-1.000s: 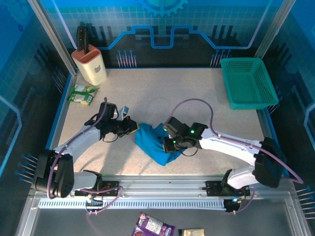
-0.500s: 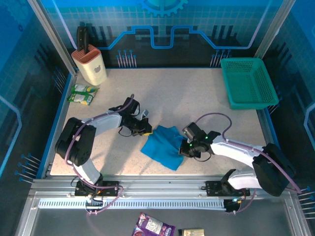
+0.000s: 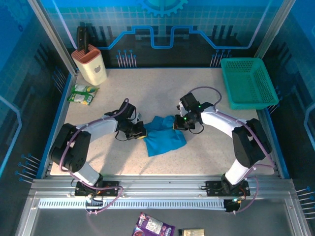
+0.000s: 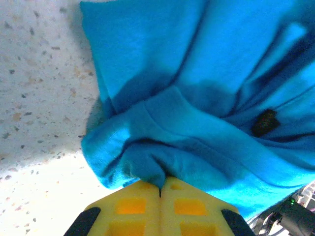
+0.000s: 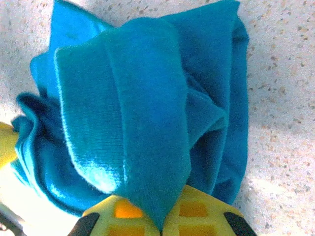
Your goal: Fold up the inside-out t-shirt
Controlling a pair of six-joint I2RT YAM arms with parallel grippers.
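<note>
From above: found the inside-out t-shirt [image 3: 165, 138] bunched in a rumpled heap near the middle of the surface [image 3: 157, 88], well apart from the green basket [image 3: 246, 60]. Held it from both sides, left claw [image 3: 140, 133] at the left edge and right claw [image 3: 178, 124] at the upper right. Probably gripped that way to draw the heap open and flat before any fold. Reached in low with both arms, elbows bowed outward, forearms converging on the cloth.

At the left wrist: pinched a thick gather of blue fabric between yellow pads [image 4: 133, 206] pressed tight together, no gap visible. Spread the rest of the shirt ahead in deep creases, with speckled surface bare to the left. Could not identify a small dark spot among the folds.

At the right wrist: closed likewise on a ribbed band of cloth, perhaps a hem or cuff, draped over the meeting pads. Left the bulk heaped just beyond the fingertips, resting on the surface.
</note>
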